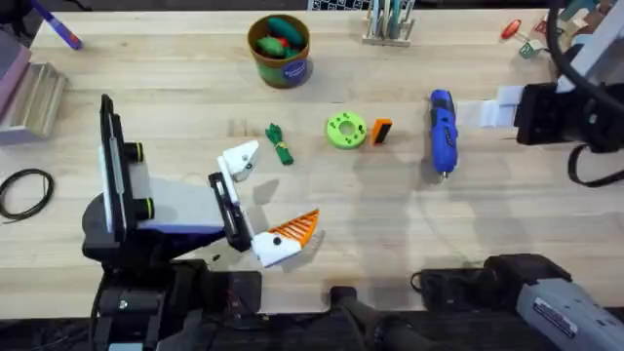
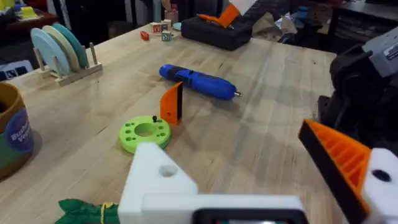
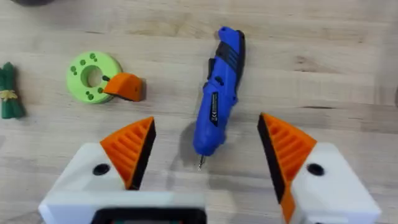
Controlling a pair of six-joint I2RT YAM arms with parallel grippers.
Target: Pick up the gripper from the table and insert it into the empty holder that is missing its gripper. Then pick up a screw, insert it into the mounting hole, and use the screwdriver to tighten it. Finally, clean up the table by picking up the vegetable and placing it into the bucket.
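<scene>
The small orange-and-black gripper [image 1: 381,132] [image 2: 172,102] [image 3: 124,87] rests against a green disc [image 1: 345,130] [image 2: 145,132] [image 3: 92,76] mid-table. The blue screwdriver [image 1: 443,132] [image 2: 199,82] [image 3: 219,93] lies to its right. My right gripper [image 3: 205,124] [image 1: 492,109] hovers open above the screwdriver, one orange pad on each side of it. My left gripper [image 1: 268,200] [image 2: 255,180] is open low over the table. One of its fingers [image 2: 155,180] is bare white, the other carries an orange pad [image 2: 342,158]. The dark-green vegetable [image 1: 280,144] [image 2: 84,211] [image 3: 9,90] lies beside the bare finger. The brown bucket [image 1: 280,51] [image 2: 12,134] stands at the back.
A plate rack [image 1: 388,24] [image 2: 59,50] stands at the back edge, with small blocks [image 1: 522,34] [image 2: 158,31] at the back right. A purple pen [image 1: 54,24] lies at the back left and a black cable loop [image 1: 24,190] at the left.
</scene>
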